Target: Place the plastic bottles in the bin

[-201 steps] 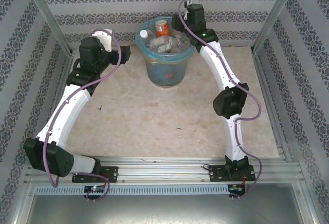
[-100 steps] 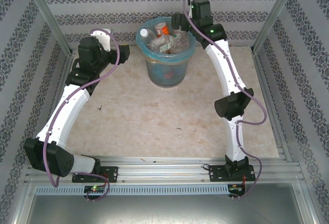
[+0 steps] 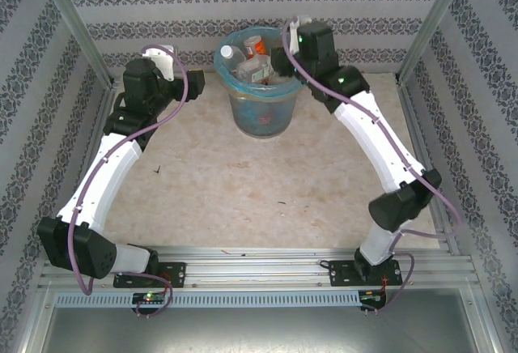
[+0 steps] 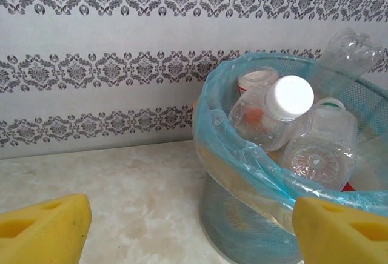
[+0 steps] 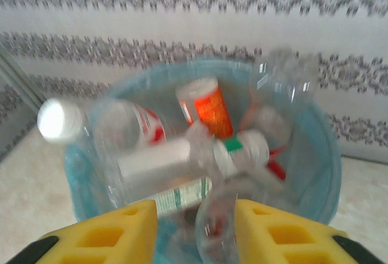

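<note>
Since all the plastic bottles (image 3: 252, 65) I can see lie in the bin (image 3: 259, 114), upper centre of the top view, the drop-off looks finished. The next move calls for lifting clear.

The left gripper (image 4: 194, 227) hangs released beside the bin. The right gripper (image 5: 195, 212), above the rim, is partly open, apparently holding nothing.

The orange-labelled bottle (image 5: 206, 109) stands near vertical. The white-capped bottle (image 4: 290, 97) points its cap upper left.

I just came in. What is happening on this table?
One of two robot arms is putting plastic bottles into the bin. The bottles in sight all lie in the bin, piled up to its rim. The right gripper hovers above the pile with its fingers partly open, apparently holding nothing. The left gripper waits open beside the bin, empty.
</note>
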### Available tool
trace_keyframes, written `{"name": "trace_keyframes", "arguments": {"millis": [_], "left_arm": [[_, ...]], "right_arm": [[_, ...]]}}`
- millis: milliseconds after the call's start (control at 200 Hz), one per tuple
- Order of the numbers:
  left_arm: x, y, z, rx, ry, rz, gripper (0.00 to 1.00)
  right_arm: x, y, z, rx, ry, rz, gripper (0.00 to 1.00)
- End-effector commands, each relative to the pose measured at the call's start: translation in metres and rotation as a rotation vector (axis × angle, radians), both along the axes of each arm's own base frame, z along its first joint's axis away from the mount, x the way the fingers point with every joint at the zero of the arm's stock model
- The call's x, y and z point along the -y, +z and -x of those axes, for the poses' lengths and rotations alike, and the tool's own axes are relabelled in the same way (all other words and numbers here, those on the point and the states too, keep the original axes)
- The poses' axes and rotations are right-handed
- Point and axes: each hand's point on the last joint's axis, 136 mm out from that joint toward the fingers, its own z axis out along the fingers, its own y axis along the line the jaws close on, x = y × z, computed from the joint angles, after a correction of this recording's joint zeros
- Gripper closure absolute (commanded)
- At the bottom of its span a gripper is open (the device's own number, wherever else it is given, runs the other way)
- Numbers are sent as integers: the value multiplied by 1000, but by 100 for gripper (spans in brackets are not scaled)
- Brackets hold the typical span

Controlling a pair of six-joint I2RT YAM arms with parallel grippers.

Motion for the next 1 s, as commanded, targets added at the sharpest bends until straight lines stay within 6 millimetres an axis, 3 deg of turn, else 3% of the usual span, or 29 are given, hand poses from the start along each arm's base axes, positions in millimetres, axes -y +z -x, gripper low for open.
{"name": "trace_keyframes", "arguments": {"millis": [0, 100, 345, 460, 575, 774, 994], "left_arm": [[-3, 3, -5, 20, 5, 27, 14], [-3, 0, -6, 15, 8, 23, 14], [-4, -3, -6, 13, 10, 22, 14], [-3, -6, -7, 7, 8, 25, 14], [-3, -6, -7, 8, 6, 26, 14], [-3, -6, -7, 7, 6, 30, 14], [-1, -8, -10, 0, 4, 37, 14]], "right_arm": [[8, -16, -8, 44, -58, -62, 68], [8, -23, -7, 24, -53, -102, 69], [4, 12, -9, 72, -27, -146, 67], [12, 7, -18, 74, -65, -124, 64], [24, -24, -33, 23, -111, -113, 65], [20, -97, -38, -122, -112, -86, 66], [21, -132, -35, -192, -112, -35, 66]]}}
